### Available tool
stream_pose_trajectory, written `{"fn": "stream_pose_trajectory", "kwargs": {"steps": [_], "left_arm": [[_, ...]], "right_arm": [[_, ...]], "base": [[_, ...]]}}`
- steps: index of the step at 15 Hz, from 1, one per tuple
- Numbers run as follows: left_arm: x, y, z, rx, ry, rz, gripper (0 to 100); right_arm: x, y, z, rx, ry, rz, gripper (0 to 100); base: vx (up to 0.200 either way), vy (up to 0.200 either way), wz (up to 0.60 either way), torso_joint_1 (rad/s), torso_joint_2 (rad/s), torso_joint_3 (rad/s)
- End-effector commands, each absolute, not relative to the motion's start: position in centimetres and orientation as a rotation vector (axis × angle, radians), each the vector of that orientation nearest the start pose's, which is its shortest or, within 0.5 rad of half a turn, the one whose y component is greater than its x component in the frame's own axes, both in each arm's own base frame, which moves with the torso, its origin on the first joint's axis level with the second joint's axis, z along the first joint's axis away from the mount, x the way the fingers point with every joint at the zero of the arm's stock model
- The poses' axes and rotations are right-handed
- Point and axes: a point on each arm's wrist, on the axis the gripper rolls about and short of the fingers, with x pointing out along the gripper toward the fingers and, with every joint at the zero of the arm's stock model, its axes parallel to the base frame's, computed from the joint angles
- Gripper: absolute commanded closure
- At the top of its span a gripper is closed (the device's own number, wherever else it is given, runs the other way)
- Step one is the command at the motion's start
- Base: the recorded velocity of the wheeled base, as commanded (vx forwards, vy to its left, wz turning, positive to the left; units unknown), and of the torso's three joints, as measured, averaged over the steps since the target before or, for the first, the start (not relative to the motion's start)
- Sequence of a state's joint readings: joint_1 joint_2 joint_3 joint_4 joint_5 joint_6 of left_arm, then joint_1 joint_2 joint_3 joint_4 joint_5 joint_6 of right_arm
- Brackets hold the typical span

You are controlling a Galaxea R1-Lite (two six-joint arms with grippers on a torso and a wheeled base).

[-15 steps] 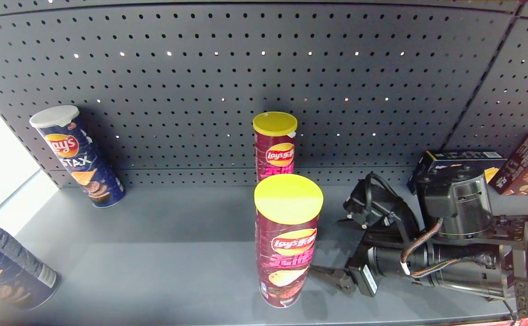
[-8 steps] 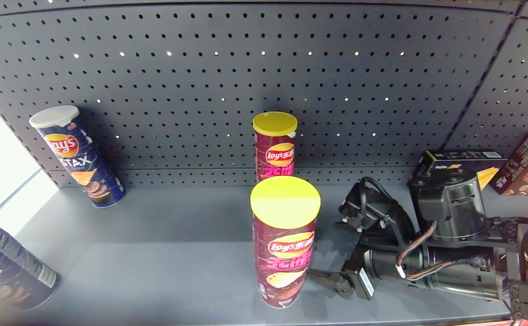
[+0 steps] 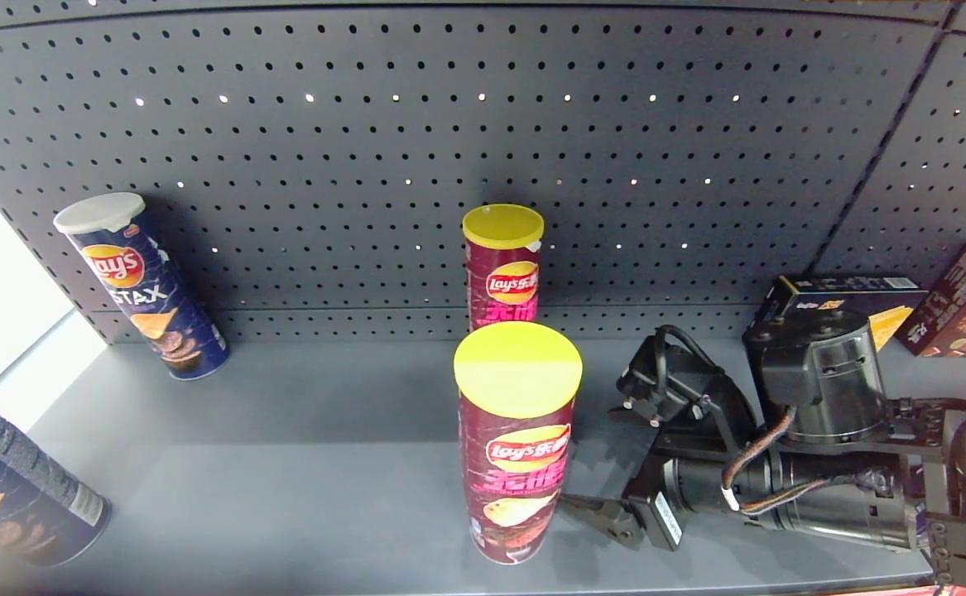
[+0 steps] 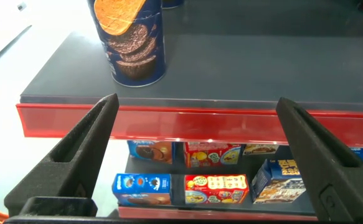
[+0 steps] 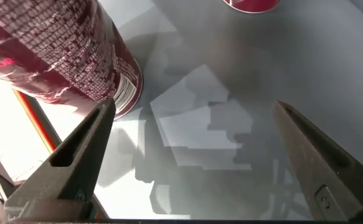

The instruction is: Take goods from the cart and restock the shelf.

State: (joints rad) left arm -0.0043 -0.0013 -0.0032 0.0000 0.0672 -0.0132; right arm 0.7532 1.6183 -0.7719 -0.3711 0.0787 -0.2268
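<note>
A magenta chips can with a yellow lid point(image 3: 517, 463) stands upright near the front of the grey shelf point(image 3: 325, 463). My right gripper point(image 3: 594, 497) is low beside its right side, open, with one fingertip point(image 3: 574, 503) at the can's wall. In the right wrist view the can point(image 5: 63, 50) lies outside the spread fingers, and my right gripper point(image 5: 193, 162) holds nothing. A second magenta can point(image 3: 502, 265) stands behind, by the pegboard. My left gripper point(image 4: 193, 162) hangs open in front of the red shelf edge point(image 4: 181, 121).
A blue chips can point(image 3: 143, 285) stands at the back left; another point(image 3: 11, 488) sits at the front left corner, also seen as the blue can point(image 4: 131, 37). Snack boxes point(image 3: 843, 302) lie at the back right. Several boxes point(image 4: 209, 186) fill the lower shelf.
My right arm has shifted a little to the left, and the front magenta can has moved slightly left with it. The other cans have stayed put.
</note>
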Motion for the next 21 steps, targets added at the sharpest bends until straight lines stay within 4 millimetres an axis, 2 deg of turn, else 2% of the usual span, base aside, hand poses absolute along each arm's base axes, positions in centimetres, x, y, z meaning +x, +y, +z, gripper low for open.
{"fn": "stream_pose_trajectory", "kwargs": {"steps": [1,2,5,6,7,8,9,11,12,14,15,16,18,21], "left_arm": [[-2.3,0.2,7.6,-0.014,-0.004,0.063,0],[-2.3,0.2,7.6,-0.014,-0.004,0.063,0],[-2.3,0.2,7.6,-0.014,-0.004,0.064,0],[-2.3,0.2,7.6,-0.012,-0.003,0.063,0],[-2.3,0.2,7.6,-0.012,-0.003,0.063,0],[-2.3,0.2,7.6,-0.014,-0.004,0.063,0],[-2.3,0.2,7.6,-0.012,-0.003,0.063,0],[-2.3,0.2,7.6,-0.012,-0.003,0.061,0],[-2.3,0.2,7.6,-0.012,-0.003,0.061,0],[-2.3,0.2,7.6,-0.011,-0.003,0.061,0],[-2.3,0.2,7.6,-0.011,-0.003,0.061,0],[-2.3,0.2,7.6,-0.011,-0.003,0.061,0],[-2.3,0.2,7.6,-0.011,-0.003,0.061,0],[-2.3,0.2,7.6,-0.011,-0.003,0.063,0]], "right_arm": [[20.2,18.4,17.9,-0.357,0.342,0.844,0],[20.2,18.1,18.2,-0.351,0.33,0.833,0],[20.9,14.2,21.3,-0.291,0.218,0.692,0],[20.8,11.7,23.0,-0.265,0.154,0.606,0],[20.5,10.9,23.6,-0.257,0.132,0.578,0],[19.4,8.4,25.2,-0.236,0.068,0.488,0],[18.3,6.6,26.1,-0.226,0.028,0.422,0],[15.5,3.7,26.0,-0.219,-0.009,0.305,0],[13.3,2.5,25.2,-0.217,-0.015,0.249,0],[8.8,0.7,22.1,-0.201,-0.009,0.137,0],[7.5,0.4,21.0,-0.192,-0.009,0.11,0],[4.8,0.1,18.1,-0.175,-0.012,0.047,0],[2.5,0.0,14.8,-0.175,-0.005,0.021,0],[-0.5,0.1,11.2,-0.174,-0.017,-0.003,0]], "base": [[0.0,0.0,0.0,0.0,0.0,0.0],[0.0,0.0,0.0,0.0,0.0,0.0],[0.0,0.0,0.0,0.0,0.0,0.0],[0.0,0.0,0.0,0.0,0.0,0.0],[0.0,0.0,0.0,0.0,0.0,0.0],[0.0,0.0,0.0,0.0,0.0,0.0],[0.0,0.0,0.0,0.0,0.0,0.0],[0.0,0.0,0.0,0.0,0.0,0.0],[0.0,0.0,0.0,0.0,0.0,0.0],[0.0,0.0,0.0,0.0,0.0,0.0],[0.0,0.0,0.0,0.0,0.0,0.0],[0.0,0.0,0.0,0.0,0.0,0.0],[0.0,0.0,0.0,0.0,0.0,0.0],[0.0,0.0,0.0,0.0,0.0,0.0]]}}
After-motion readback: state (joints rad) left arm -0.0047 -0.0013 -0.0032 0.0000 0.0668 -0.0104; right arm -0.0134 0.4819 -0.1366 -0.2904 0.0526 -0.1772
